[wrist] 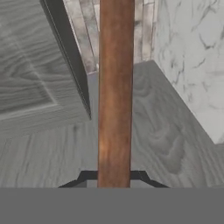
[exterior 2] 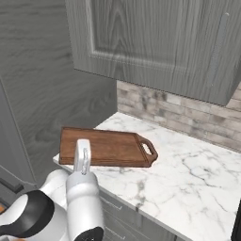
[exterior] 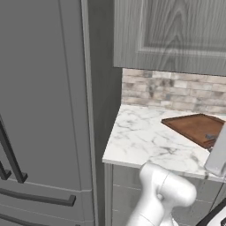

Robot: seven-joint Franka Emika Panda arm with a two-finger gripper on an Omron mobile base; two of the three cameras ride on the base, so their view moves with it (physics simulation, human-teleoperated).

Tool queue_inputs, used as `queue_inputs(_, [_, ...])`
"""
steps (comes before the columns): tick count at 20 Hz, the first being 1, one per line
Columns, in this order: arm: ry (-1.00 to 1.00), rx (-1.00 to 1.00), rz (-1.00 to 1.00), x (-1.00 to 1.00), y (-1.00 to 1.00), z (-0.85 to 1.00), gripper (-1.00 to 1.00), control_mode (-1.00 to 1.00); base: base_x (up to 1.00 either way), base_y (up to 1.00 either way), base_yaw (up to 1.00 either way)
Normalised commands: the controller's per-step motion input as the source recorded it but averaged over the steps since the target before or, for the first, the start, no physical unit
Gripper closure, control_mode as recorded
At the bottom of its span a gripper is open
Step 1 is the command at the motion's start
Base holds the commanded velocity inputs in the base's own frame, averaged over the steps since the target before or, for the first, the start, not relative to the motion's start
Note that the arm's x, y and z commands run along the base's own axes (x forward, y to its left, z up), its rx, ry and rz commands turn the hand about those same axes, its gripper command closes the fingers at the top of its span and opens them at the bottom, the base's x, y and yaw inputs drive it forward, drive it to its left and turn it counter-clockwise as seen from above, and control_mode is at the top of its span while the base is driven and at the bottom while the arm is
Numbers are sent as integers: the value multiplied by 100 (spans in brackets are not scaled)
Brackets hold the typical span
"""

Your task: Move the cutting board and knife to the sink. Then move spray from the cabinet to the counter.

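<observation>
The reddish-brown cutting board (exterior 2: 106, 147) is level over the left end of the white marble counter (exterior 2: 188, 174), with its loop handle (exterior 2: 148, 151) pointing right. I cannot tell whether it touches the counter. My gripper (exterior 2: 83, 153) is shut on the board's near long edge. In the hand view the cutting board (wrist: 115, 87) runs edge-on between my fingertips (wrist: 87, 176). In the left base view a small grey shape, my gripper's upper fingertip, lies on the cutting board (exterior: 194, 126). The cabinet (exterior 2: 155, 42) above has its door shut. The sink and spray are out of view.
A tall grey wood-grain panel (exterior: 103, 88) closes off the counter's left end, with a grey appliance front and dark bar handles (exterior: 39, 198) further left. A brick backsplash (exterior 2: 188, 117) runs behind the counter. Grey drawers (exterior: 128, 190) sit below. Bare marble extends right of the board.
</observation>
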Motion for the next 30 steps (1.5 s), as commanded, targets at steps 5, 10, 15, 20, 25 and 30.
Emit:
queue_inputs(5, [1, 0, 0, -2, 20, 0, 100, -100, 0, 0, 0])
queue_inputs(10, [0, 0, 0, -1, 2, 0, 100, 100, -15, 0, 0])
queue_inputs(15, [0, 0, 0, 0, 0, 0, 100, 100, -75, 0, -1])
queue_inputs(20, [0, 0, 0, 0, 0, 0, 100, 100, -100, -22, -8])
queue_inputs(25, [0, 0, 0, 0, 0, 0, 100, 100, -60, -53, -51])
queue_inputs(30, [0, 0, 0, 0, 0, 0, 100, 100, 0, 0, -100])
